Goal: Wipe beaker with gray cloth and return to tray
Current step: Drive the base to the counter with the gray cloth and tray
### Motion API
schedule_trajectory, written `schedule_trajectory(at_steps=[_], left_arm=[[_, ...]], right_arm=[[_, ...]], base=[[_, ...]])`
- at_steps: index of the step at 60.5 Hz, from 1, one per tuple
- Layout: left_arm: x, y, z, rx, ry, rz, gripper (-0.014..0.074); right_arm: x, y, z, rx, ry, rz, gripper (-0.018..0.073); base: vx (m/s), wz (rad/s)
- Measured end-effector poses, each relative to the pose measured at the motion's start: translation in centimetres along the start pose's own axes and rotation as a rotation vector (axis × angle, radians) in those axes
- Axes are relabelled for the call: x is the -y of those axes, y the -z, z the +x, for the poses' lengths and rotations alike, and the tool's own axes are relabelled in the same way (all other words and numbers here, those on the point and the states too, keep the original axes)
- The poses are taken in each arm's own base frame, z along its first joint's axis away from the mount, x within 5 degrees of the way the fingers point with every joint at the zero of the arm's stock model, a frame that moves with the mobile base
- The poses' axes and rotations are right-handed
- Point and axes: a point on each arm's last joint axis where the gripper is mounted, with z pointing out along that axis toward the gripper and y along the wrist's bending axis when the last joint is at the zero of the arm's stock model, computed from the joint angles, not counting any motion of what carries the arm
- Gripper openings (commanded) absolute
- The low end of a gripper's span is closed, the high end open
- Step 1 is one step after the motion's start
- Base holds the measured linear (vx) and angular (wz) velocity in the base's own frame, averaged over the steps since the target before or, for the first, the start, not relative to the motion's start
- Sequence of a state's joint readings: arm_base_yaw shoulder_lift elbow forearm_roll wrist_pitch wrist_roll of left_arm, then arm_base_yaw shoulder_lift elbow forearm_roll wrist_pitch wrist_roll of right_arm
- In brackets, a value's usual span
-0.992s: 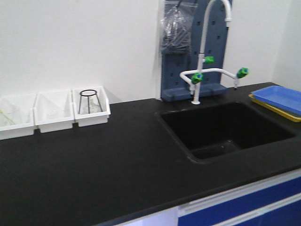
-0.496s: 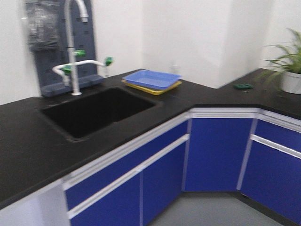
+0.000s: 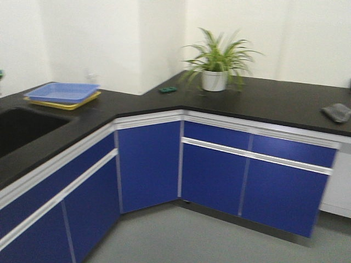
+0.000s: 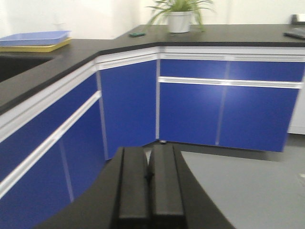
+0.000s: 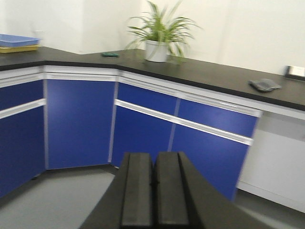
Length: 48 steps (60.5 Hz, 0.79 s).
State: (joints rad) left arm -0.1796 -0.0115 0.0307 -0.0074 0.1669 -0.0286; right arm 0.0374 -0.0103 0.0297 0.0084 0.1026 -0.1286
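As the view swings right, gray cloth (image 3: 335,112) appears past plant (image 3: 215,63).

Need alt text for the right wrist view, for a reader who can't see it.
The right gripper, fingers shut on nothing, faces blue cabinets under a black countertop. On the counter sit a potted plant near the corner, the gray cloth far right, and a blue tray on a yellow tray far left.
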Motion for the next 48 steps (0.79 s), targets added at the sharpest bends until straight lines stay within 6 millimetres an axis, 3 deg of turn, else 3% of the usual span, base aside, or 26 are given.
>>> schedule_trajectory(at_steps=[22, 48], left_arm=[[0.0, 0.0, 0.0, 0.0, 0.0, 0.0, -0.0006], [0.0, 0.0, 0.0, 0.0, 0.0, 0.0, -0.0006]], right_arm=[[0.0, 0.0, 0.0, 0.0, 0.0, 0.0, -0.0005], [0.0, 0.0, 0.0, 0.0, 0.0, 0.0, -0.0005]], base=[[0.03, -0.63], [0.25, -0.79]])
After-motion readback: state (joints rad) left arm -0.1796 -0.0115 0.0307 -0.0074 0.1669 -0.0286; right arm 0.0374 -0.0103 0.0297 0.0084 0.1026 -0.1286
